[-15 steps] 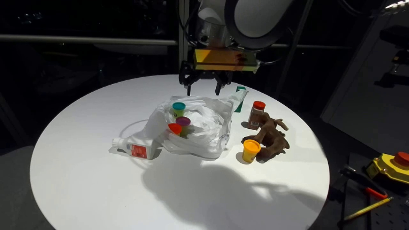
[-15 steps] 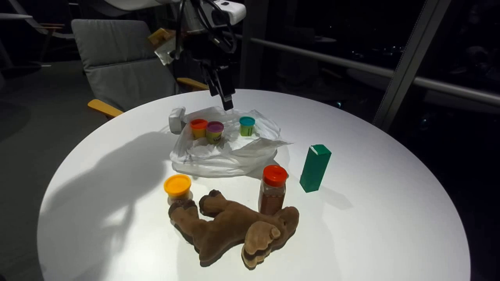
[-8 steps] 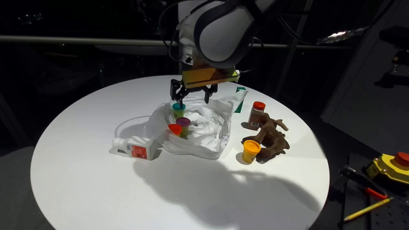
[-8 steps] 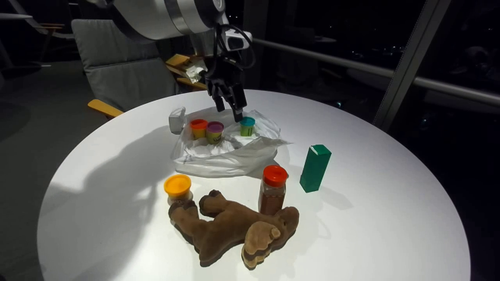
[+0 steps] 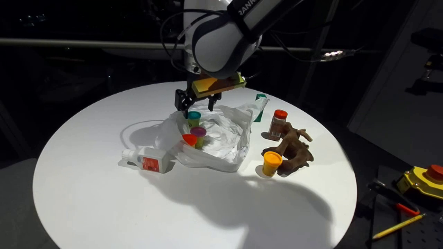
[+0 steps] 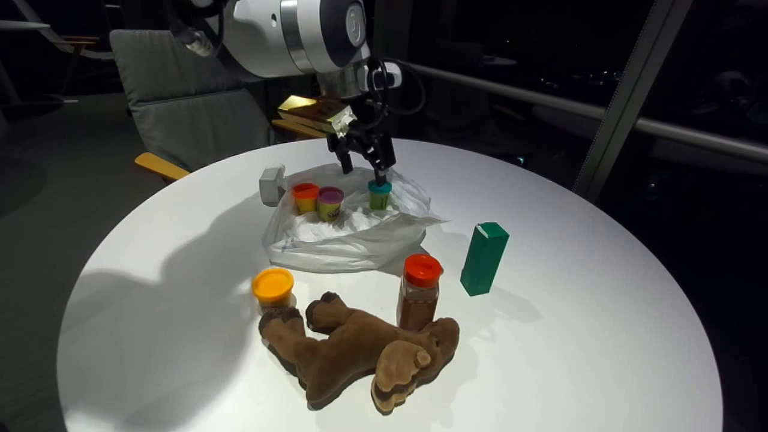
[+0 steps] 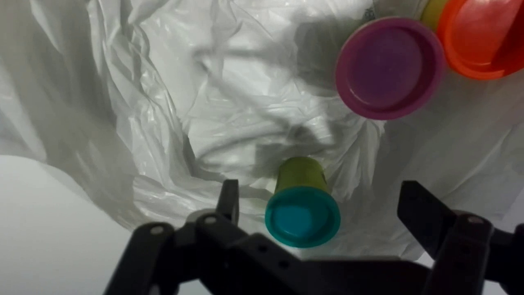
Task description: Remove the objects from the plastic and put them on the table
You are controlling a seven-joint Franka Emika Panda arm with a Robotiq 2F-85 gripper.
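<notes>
The pincer (image 7: 321, 198) stood wide open, holding nothing, its fingers (image 7: 421, 215) either side of the teal-lidded cup (image 7: 302, 217), the wider gap to the right in the wrist view; whether a fingertip touched the lid was unclear. That cup, the purple-lidded cup (image 7: 389, 67) and the orange-lidded cup (image 7: 481, 37), cropped there, stood inside the plastic bag (image 6: 336, 258), walled by crumpled folds. The yellow-lidded cup (image 6: 273, 285), red-capped bottle (image 6: 420, 297) and plush moose (image 6: 348, 354) were on the surface (image 5: 104, 207), bare in an exterior view from bag to cropped near rim. There the bag's corner partly hid the green box (image 5: 258, 116).
</notes>
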